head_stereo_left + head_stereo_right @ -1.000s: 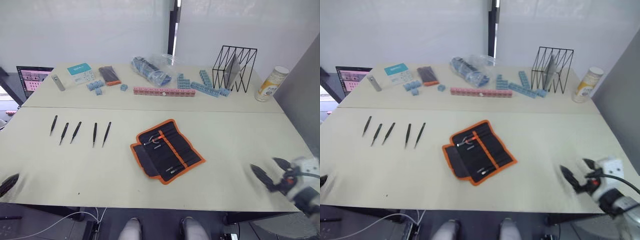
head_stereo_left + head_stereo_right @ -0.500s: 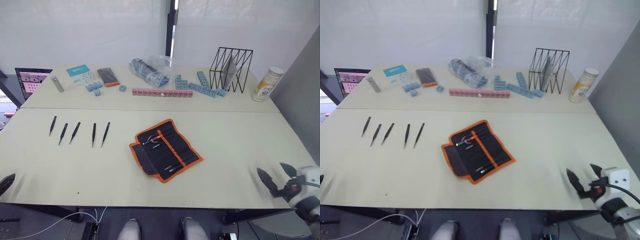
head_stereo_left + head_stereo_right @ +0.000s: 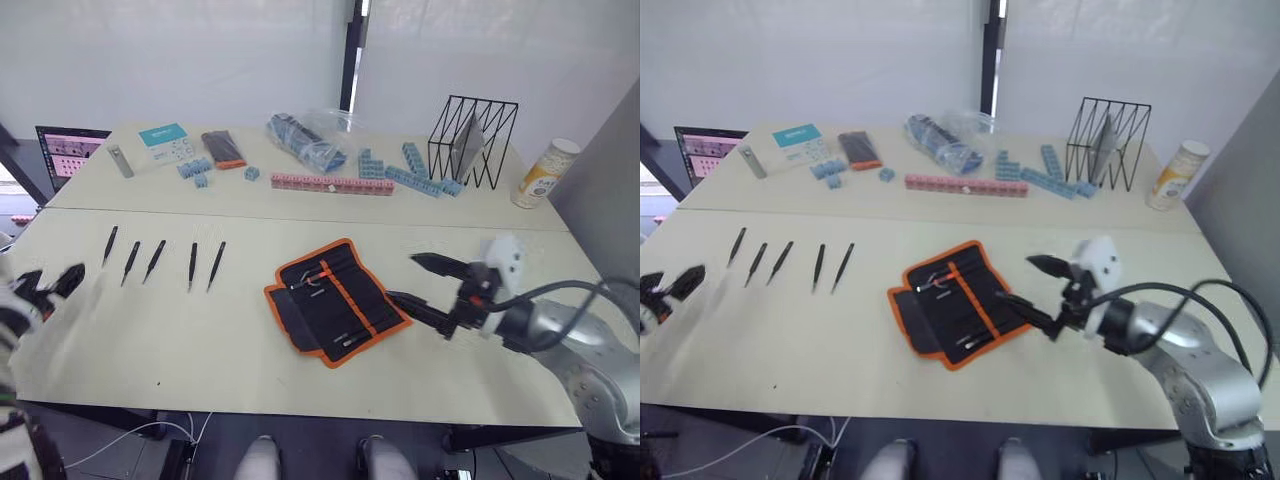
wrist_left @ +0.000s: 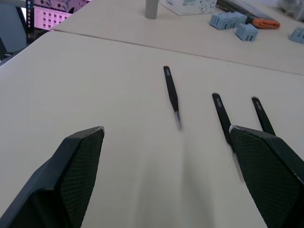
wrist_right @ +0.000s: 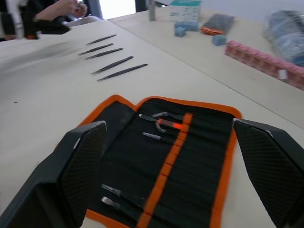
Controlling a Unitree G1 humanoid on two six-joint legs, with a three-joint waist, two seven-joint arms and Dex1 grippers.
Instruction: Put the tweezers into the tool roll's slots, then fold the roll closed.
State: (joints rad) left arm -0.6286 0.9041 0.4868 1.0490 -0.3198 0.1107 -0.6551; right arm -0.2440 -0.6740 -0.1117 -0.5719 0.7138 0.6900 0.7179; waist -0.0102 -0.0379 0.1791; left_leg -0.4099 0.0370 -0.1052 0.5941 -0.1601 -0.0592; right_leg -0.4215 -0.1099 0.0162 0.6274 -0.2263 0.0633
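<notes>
Five tweezers [image 3: 160, 261] lie in a row left of the unrolled tool roll [image 3: 335, 300] (a few small tools already sit in it), both grippers spread wide and empty, the right gripper [image 3: 422, 283] just beside the roll, the left gripper [image 3: 45, 287] near the tweezers.

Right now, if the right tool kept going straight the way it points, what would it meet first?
That is unclear: the open right tool faces the tool roll in the right wrist view. It hangs well above the table, so it may pass over.
</notes>
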